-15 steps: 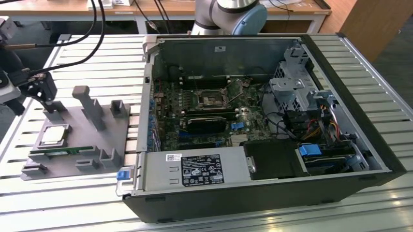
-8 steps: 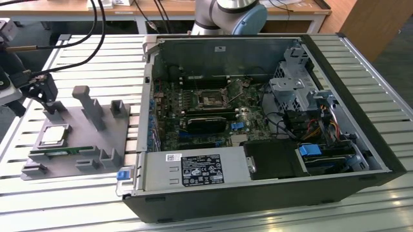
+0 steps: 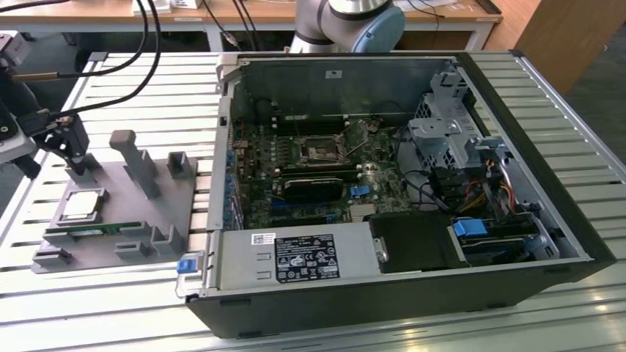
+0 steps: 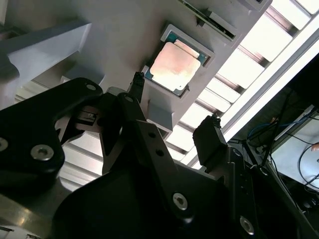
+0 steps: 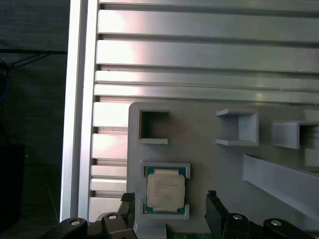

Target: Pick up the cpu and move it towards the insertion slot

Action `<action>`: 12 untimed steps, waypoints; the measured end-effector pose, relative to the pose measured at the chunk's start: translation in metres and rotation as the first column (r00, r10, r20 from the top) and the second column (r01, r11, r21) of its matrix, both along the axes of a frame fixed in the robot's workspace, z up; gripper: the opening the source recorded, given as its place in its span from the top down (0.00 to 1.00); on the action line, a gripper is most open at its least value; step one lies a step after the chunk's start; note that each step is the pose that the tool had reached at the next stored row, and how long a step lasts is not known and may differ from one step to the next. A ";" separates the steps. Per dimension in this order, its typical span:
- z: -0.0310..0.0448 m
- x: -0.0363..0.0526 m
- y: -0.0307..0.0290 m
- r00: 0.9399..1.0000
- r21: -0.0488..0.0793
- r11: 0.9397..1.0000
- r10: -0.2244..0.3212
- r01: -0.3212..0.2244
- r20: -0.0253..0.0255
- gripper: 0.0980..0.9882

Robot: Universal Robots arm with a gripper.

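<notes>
Exterior view shows shiny-framed square insertion slot [image 3: 321, 152] at 3 o'clock of silver-grey square cpu [image 3: 80, 205]; black gripper [image 5: 169, 198] hovers above cpu, spread wide.

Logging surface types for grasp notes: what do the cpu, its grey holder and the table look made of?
The cpu: metal lid, satin silver with soft glare, on a green board edge. The grey holder: matte, uniform grey, probably plastic. The table: ribbed bright slats, likely aluminium.
</notes>
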State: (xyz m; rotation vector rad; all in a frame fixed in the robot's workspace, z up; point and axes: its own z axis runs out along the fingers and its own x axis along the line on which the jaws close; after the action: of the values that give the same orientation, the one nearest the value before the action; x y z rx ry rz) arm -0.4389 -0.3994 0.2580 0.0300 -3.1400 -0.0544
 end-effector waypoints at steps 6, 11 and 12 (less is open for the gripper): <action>-0.0027 0.0000 -0.0003 1.000 0.000 1.000 0.000 0.000 0.000 0.36; -0.0047 0.0000 -0.0007 1.000 0.000 1.000 0.000 0.000 0.000 0.36; -0.0051 0.0000 -0.0008 1.000 0.000 1.000 0.000 0.000 0.000 0.36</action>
State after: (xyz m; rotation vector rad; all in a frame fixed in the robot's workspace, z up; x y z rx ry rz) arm -0.4389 -0.4002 0.2529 0.0300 -3.1400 -0.0544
